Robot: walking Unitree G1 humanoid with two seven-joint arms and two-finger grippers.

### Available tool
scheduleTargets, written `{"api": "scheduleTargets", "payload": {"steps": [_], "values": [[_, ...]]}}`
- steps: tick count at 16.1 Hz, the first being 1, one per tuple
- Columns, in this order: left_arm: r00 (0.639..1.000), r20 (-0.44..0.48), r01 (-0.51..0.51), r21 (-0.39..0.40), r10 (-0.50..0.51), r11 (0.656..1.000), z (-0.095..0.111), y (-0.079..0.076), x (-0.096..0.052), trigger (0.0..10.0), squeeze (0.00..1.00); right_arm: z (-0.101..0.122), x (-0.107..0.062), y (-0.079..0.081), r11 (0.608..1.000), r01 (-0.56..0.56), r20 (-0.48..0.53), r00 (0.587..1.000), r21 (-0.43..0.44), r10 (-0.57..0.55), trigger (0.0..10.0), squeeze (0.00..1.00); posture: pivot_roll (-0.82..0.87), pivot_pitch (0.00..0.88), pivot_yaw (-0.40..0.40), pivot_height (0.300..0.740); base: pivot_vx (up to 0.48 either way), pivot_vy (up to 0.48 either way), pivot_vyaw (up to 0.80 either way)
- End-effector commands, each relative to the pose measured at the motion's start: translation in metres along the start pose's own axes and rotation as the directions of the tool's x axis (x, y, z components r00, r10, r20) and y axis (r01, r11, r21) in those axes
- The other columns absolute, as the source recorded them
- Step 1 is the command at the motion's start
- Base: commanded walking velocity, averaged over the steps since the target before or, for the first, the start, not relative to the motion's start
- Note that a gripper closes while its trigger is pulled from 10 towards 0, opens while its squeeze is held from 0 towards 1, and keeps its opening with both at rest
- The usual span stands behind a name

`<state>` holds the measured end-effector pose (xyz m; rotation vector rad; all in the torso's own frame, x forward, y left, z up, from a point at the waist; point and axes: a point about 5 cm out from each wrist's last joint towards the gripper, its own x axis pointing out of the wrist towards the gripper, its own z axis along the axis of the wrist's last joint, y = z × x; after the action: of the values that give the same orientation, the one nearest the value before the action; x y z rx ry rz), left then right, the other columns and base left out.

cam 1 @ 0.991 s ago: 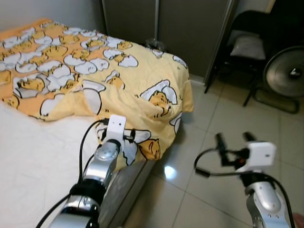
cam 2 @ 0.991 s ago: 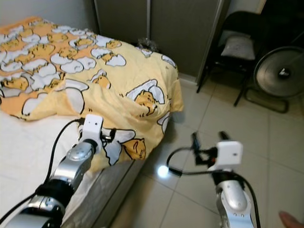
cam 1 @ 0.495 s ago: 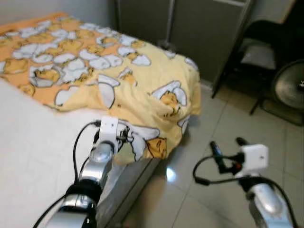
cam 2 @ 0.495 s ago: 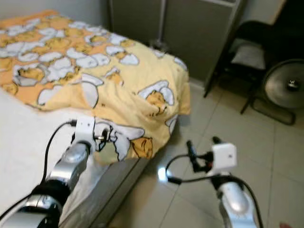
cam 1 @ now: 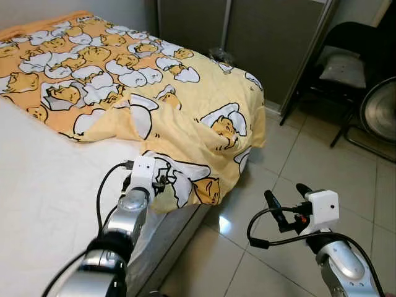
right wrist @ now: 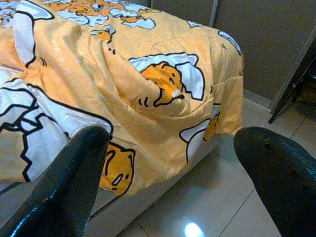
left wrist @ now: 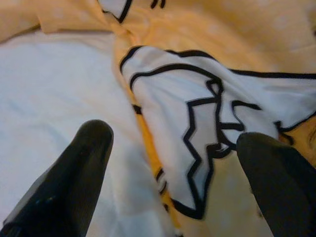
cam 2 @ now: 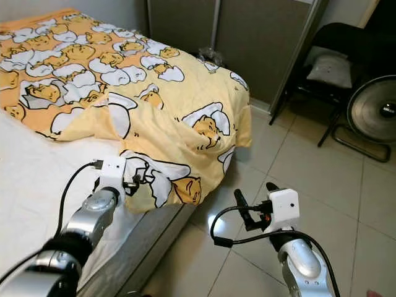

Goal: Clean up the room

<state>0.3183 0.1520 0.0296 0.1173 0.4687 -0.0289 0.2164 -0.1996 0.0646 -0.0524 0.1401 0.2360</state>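
Blanket (cam 1: 154, 93), yellow with egg cartoons, is lying rumpled across the bed (cam 1: 43, 179), upper left. Left tool (left wrist: 173, 148), fingers spread, is hovering at the blanket's lower edge, seemingly to grab it. Right tool (cam 1: 288, 198), spread, is waiting over the floor.

Rumpled yellow egg-cartoon blanket (cam 1: 154, 105), bunched across the bed (cam 1: 43, 185), corner drooping over its edge.

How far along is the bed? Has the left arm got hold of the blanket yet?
Nothing looks done: the yellow blanket lies bunched, one corner drooping off the bed, bare white sheet exposed. In hand: the left gripper hovers open over the blanket's edge, not gripping. The right gripper waits open above the floor. Grasping and spreading remain.
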Motion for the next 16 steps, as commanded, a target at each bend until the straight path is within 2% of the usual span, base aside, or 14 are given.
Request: {"api": "scheduleTargets", "payload": {"steps": [1,2,3,4,6,7,10,11,12,14,16], "values": [[0.999,0.003,0.037,-0.027,-0.037,0.999,-0.003,-0.009,-0.003,10.0,0.0,-0.003,-0.004,-0.003,1.0,0.013,-0.015,1.0,0.01,-0.013,10.0,0.11,-0.22,0.006,-0.004,0.74,0.0,0.0,0.45],[0.999,-0.006,0.04,-0.038,-0.041,0.998,-0.007,-0.011,-0.005,10.0,0.0,-0.004,-0.004,-0.002,1.0,0.01,-0.015,1.0,0.021,-0.01,10.0,0.11,-0.21,0.004,-0.006,0.74,0.0,0.0,0.44],[0.998,-0.025,0.058,-0.042,-0.059,0.997,-0.016,-0.014,-0.009,10.0,0.0,-0.006,-0.004,0.002,0.999,-0.01,-0.021,1.0,0.042,0.01,10.0,0.16,-0.21,0.003,-0.011,0.74,0.0,0.0,0.44],[0.997,-0.029,0.073,-0.042,-0.074,0.996,-0.018,-0.016,-0.01,10.0,0.0,-0.007,-0.004,0.004,0.999,-0.018,-0.023,1.0,0.045,0.019,10.0,0.16,-0.21,0.004,-0.014,0.74,0.0,0.0,0.44],[0.991,-0.054,0.123,-0.045,-0.126,0.991,-0.023,-0.02,-0.01,10.0,0.0,-0.008,-0.004,0.006,0.998,-0.041,-0.034,0.999,0.051,0.042,10.0,0.25,-0.2,0.005,-0.024,0.74,0.0,0.0,0.42],[0.987,-0.076,0.142,-0.041,-0.144,0.989,-0.025,-0.022,-0.01,10.0,0.0,-0.009,-0.003,0.004,0.998,-0.048,-0.041,0.998,0.051,0.051,10.0,0.26,-0.19,0.003,-0.03,0.74,0.0,0.0,0.41],[0.982,-0.114,0.15,-0.025,-0.151,0.988,-0.031,-0.026,-0.01,10.0,0.0,-0.01,0.0,0.002,0.998,-0.039,-0.05,0.998,0.056,0.042,10.0,0.19,-0.19,0.003,-0.037,0.74,0.0,0.0,0.28],[0.974,-0.155,0.166,-0.019,-0.167,0.986,-0.037,-0.034,-0.009,10.0,0.0,-0.008,0.0,0.002,0.998,-0.032,-0.045,0.998,0.061,0.035,10.0,0.14,-0.19,0.006,-0.05,0.74,0.0,0.0,0.0],[0.97,-0.177,0.167,-0.008,-0.166,0.986,-0.039,-0.038,-0.009,10.0,0.0,-0.008,0.0,0.003,0.997,-0.033,-0.042,0.998,0.063,0.035,10.0,0.14,-0.19,0.008,-0.054,0.74,0.0,0.0,0.0],[0.978,-0.172,0.129,0.075,-0.114,0.989,-0.029,-0.052,-0.003,10.0,0.0,-0.003,-0.006,0.004,0.998,-0.041,-0.039,0.998,0.052,0.043,10.0,0.12,-0.24,0.056,-0.09,0.74,0.0,0.0,0.0],[0.989,-0.132,0.071,0.078,-0.06,0.994,-0.015,-0.061,0.001,10.0,0.0,-0.003,-0.022,0.003,0.998,-0.052,-0.069,0.996,0.037,0.054,10.0,0.12,-0.28,0.106,-0.119,0.74,0.0,0.0,0.0]]}}
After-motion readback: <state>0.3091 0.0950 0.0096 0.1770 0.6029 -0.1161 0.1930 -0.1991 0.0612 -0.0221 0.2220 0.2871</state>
